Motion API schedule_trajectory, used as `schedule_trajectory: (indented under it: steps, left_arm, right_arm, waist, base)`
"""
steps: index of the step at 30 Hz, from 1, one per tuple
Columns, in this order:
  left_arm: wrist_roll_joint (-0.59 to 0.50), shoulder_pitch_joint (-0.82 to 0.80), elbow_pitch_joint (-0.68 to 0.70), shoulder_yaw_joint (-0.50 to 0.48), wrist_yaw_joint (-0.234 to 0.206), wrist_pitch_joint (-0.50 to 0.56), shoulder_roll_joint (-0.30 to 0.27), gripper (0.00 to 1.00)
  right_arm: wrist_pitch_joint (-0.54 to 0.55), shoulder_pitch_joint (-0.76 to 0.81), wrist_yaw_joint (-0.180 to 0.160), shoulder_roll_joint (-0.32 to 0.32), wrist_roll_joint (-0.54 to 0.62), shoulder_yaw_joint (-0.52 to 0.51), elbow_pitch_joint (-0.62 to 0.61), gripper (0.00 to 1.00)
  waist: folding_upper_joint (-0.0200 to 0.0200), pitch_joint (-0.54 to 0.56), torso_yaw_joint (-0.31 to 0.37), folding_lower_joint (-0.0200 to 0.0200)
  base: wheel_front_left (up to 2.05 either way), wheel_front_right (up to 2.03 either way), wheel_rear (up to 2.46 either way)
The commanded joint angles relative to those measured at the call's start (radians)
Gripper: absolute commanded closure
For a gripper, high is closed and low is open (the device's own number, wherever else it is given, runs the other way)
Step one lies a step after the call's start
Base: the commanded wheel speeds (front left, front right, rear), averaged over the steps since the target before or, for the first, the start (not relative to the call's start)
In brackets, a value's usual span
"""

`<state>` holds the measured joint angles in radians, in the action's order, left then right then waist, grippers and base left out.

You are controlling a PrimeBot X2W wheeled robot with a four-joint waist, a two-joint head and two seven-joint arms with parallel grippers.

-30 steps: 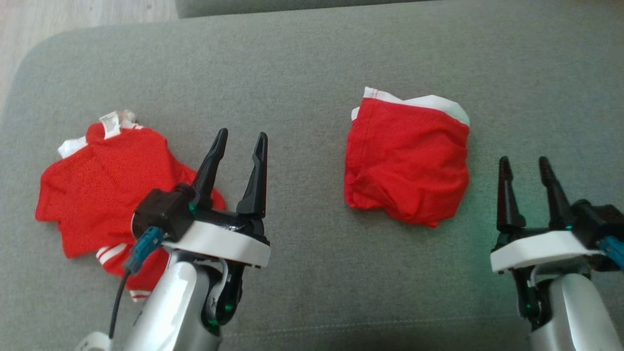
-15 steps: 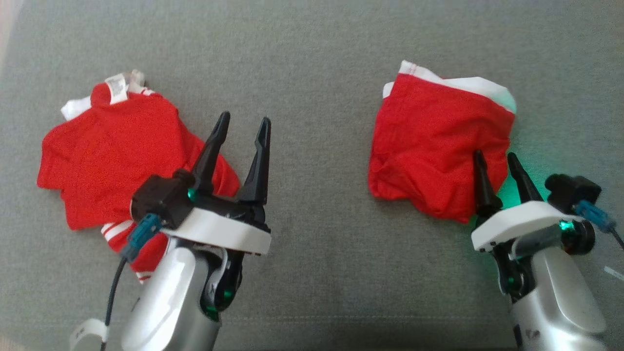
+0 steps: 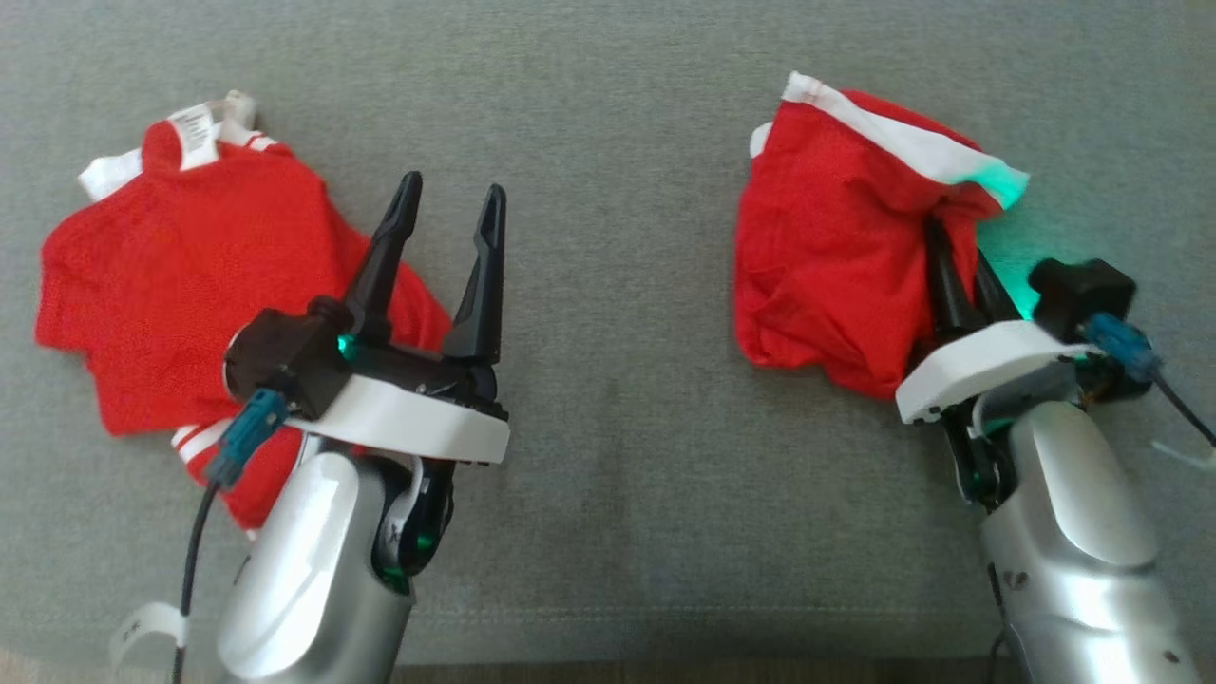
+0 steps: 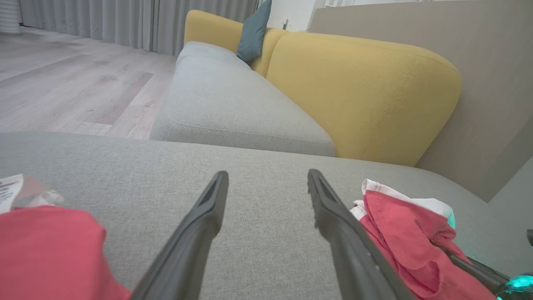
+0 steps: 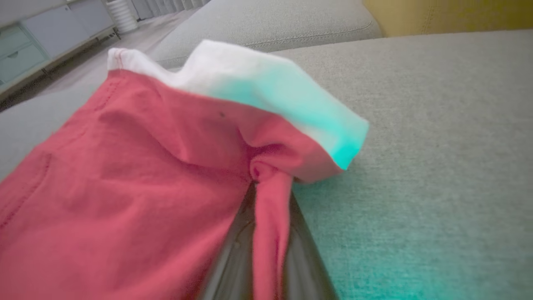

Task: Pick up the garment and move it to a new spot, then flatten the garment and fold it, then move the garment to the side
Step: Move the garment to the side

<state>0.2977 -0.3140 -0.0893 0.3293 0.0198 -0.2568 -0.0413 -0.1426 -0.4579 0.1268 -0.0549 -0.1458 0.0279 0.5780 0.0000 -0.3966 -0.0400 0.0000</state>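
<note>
Far L on the grey cushion (image 3: 617, 494): a crumpled red shirt (image 3: 161, 285), white collar w/ label (image 3: 195, 128) at its far edge, red-and-white striped cuff (image 3: 204, 442) at its near edge, partly hidden by the L arm. L gripper (image 3: 452, 190) hangs over the shirt's R edge in head view, fingers well apart, nothing btwn them. L wrist view shows grey cushion in the gap, w/ the shirt low on one side and the garment on the other. Can't tell if the fingertips touch the cushion

R of centre lies the garment (image 3: 836, 247), red w/ a white band (image 3: 902, 142) along its far-R edge. It is bunched, most of it resting on the cushion, well apart from the shirt. Its R side stands up in a peak at the R gripper (image 3: 958, 252). That gripper's fingers are together, clamped on a pinch of red cloth at the garment's R edge, just below the band. R wrist view shows the red fold squeezed btwn the two dark fingers and trailing down btwn them. Green light from the wrist tints the band's corner and the cushion beside it

Background in L wrist view: a second grey seat (image 4: 233, 104), yellow backrest (image 4: 366, 96), teal pillow (image 4: 254, 33), wood floor (image 4: 62, 83)
</note>
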Motion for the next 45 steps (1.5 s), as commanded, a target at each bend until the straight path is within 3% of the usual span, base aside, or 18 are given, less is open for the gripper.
schedule_trajectory:
  steps: [1, 4, 7, 12, 14, 20, 28, 35, 36, 37, 39, 41, 42, 43, 45]
  left_arm:
    - [-0.011, -0.027, 0.036, -0.039, 0.008, -0.005, -0.009, 0.00]
    - [-0.011, -0.027, 0.037, -0.043, 0.009, -0.005, -0.009, 0.00]
    - [-0.011, -0.026, 0.039, -0.046, 0.011, -0.005, -0.009, 0.00]
    - [-0.012, -0.026, 0.044, -0.047, 0.013, -0.005, -0.009, 0.00]
    - [-0.011, -0.029, 0.050, -0.047, 0.014, -0.005, -0.009, 0.00]
    - [-0.005, -0.032, 0.059, -0.043, 0.019, -0.005, -0.009, 0.00]
    - [-0.006, -0.031, 0.063, -0.053, 0.021, -0.005, -0.009, 0.00]
    - [-0.014, -0.029, 0.062, -0.066, 0.029, -0.005, -0.009, 0.00]
    - [-0.014, -0.029, 0.061, -0.067, 0.029, -0.005, -0.009, 0.00]
    - [-0.014, -0.030, 0.060, -0.068, 0.030, -0.005, -0.009, 0.00]
    - [-0.015, -0.031, 0.058, -0.067, 0.030, -0.005, -0.009, 0.00]
    - [-0.015, -0.031, 0.056, -0.065, 0.030, -0.005, -0.009, 0.00]
    - [-0.015, -0.031, 0.056, -0.065, 0.029, -0.005, -0.009, 0.00]
    - [-0.014, -0.030, 0.055, -0.064, 0.029, -0.005, -0.009, 0.00]
    - [-0.014, -0.029, 0.054, -0.063, 0.028, -0.005, -0.009, 0.00]
  right_arm:
    - [-0.005, -0.012, 0.004, 0.005, 0.029, 0.020, -0.018, 1.00]
    - [0.005, -0.028, 0.004, 0.002, 0.127, 0.009, -0.044, 1.00]
    - [0.030, -0.042, 0.004, -0.042, 0.198, 0.019, -0.074, 1.00]
    - [0.095, -0.080, 0.004, -0.179, 0.229, 0.024, -0.108, 1.00]
    - [0.133, -0.112, 0.004, -0.266, 0.227, 0.017, -0.115, 1.00]
    - [0.198, -0.170, 0.004, -0.384, 0.215, -0.042, -0.108, 1.00]
    - [0.217, -0.198, 0.004, -0.428, 0.220, -0.122, -0.113, 1.00]
    - [0.208, -0.208, 0.004, -0.409, 0.231, -0.145, -0.124, 1.00]
    - [0.206, -0.208, 0.004, -0.405, 0.236, -0.147, -0.125, 0.78]
    - [0.204, -0.209, 0.004, -0.399, 0.236, -0.148, -0.125, 0.62]
    - [0.200, -0.208, 0.004, -0.388, 0.228, -0.153, -0.124, 0.47]
    - [0.198, -0.208, 0.004, -0.378, 0.220, -0.156, -0.125, 0.22]
    - [0.198, -0.208, 0.004, -0.373, 0.214, -0.160, -0.124, 0.16]
    - [0.196, -0.207, 0.004, -0.369, 0.207, -0.161, -0.123, 0.02]
    - [0.187, -0.206, 0.004, -0.366, 0.209, -0.165, -0.132, 0.00]
  waist:
    - [0.0000, 0.002, 0.010, 0.0000]
    - [0.0000, 0.010, 0.027, 0.0000]
    - [0.0000, 0.017, 0.041, 0.0000]
    - [0.0000, 0.019, 0.052, 0.0000]
    - [0.0000, 0.010, 0.051, 0.0000]
    - [0.0000, -0.013, 0.034, 0.0000]
    - [0.0000, -0.038, 0.014, 0.0000]
    - [0.0000, -0.048, 0.013, 0.0000]
    - [0.0000, -0.048, 0.014, 0.0000]
    - [0.0000, -0.047, 0.015, 0.0000]
    - [0.0000, -0.044, 0.018, 0.0000]
    - [0.0000, -0.040, 0.020, 0.0000]
    - [0.0000, -0.038, 0.021, 0.0000]
    - [0.0000, -0.036, 0.022, 0.0000]
    - [0.0000, -0.030, 0.024, 0.0000]
  base:
    - [0.00, 0.00, 0.00]
    - [0.00, 0.00, 0.00]
    - [0.00, 0.00, 0.00]
    - [0.00, 0.00, 0.00]
    - [0.00, 0.00, 0.00]
    - [0.00, 0.00, 0.00]
    - [0.00, 0.00, 0.00]
    - [0.00, 0.00, 0.00]
    - [0.00, 0.00, 0.00]
    - [0.00, 0.00, 0.00]
    - [0.00, 0.00, 0.00]
    - [0.00, 0.00, 0.00]
    - [0.00, 0.00, 0.00]
    - [0.00, 0.00, 0.00]
    - [0.00, 0.00, 0.00]
